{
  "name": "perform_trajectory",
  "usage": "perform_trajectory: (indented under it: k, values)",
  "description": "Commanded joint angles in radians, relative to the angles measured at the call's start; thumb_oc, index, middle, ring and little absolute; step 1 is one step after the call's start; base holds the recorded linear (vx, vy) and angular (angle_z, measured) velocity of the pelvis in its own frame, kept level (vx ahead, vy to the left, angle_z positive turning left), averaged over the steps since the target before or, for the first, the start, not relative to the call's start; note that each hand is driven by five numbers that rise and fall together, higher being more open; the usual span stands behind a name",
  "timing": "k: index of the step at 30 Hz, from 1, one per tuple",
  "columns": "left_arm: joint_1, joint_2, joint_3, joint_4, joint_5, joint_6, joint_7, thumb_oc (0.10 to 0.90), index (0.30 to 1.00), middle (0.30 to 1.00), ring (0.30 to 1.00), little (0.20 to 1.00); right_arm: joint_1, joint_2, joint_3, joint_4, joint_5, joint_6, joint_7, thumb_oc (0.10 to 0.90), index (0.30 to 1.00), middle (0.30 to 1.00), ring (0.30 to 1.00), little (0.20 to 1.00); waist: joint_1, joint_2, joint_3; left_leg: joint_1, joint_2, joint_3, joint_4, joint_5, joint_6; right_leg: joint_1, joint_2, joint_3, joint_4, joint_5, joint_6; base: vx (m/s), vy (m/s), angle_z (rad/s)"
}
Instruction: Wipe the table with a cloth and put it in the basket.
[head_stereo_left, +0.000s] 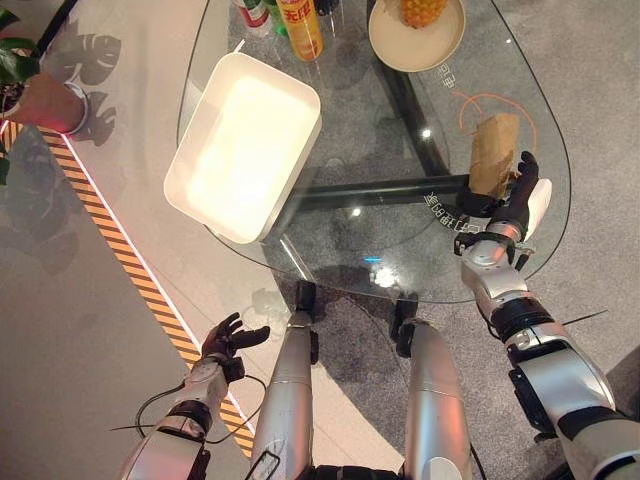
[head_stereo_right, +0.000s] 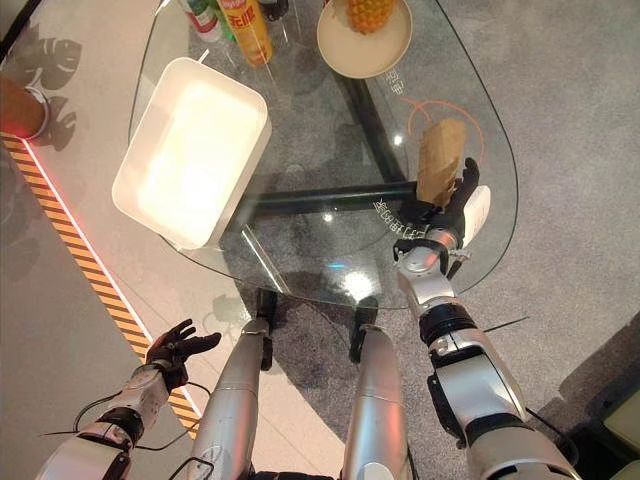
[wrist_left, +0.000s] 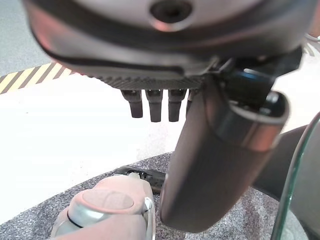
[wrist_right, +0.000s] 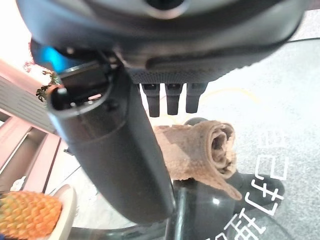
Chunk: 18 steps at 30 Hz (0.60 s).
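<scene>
While my right arm reaches up over the near right edge of the glass surface (head_stereo_left: 300, 262), my right hand (head_stereo_left: 516, 205) sits at the near end of the cloth (head_stereo_left: 493, 152), palm toward it, black thumb beside it. From the head views I think the fingers touch the cloth's near end, but I cannot tell whether they press it or curl on it. My right wrist view shows them straight and short above the cloth, the thumb beside it, so the hand looks relaxed and holds nothing. That view also shows what the head views hide: the brown cloth is rolled, with a spiral at one end. Its long axis runs from the near edge toward the far edge, tilted slightly right, by the right edge. The white basket (head_stereo_left: 245, 145) sits at the left edge, well apart from the cloth. My left hand (head_stereo_left: 228, 339) hangs low beside the surface over the floor, fingers spread loosely, holding nothing.
</scene>
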Motion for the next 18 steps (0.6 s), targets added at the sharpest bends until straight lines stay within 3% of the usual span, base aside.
perform_trajectory:
  k: [1,18]
  values:
    - [0.006,0.018,-0.011,0.032,-0.022,-0.017,0.041,0.800,0.900,0.900,0.900,0.900,-0.089,-0.050,0.002,-0.006,-0.005,-0.057,-0.047,0.800,0.900,0.900,0.900,0.900,-0.007,0.026,-0.022,-0.016,-0.069,0.099,0.117,-0.098,0.101,0.049,0.031,-0.001,-0.118,0.069,-0.020,0.00,0.000,0.00]
    - [-0.004,0.028,-0.023,0.038,-0.021,-0.006,0.026,0.800,0.900,0.900,0.900,0.900,-0.142,-0.067,0.017,0.071,0.002,-0.028,-0.024,0.800,0.900,0.900,0.900,0.900,0.009,0.032,-0.022,-0.022,-0.081,0.085,0.123,-0.100,0.110,0.041,0.033,-0.005,-0.106,0.069,-0.020,0.00,0.000,0.00]
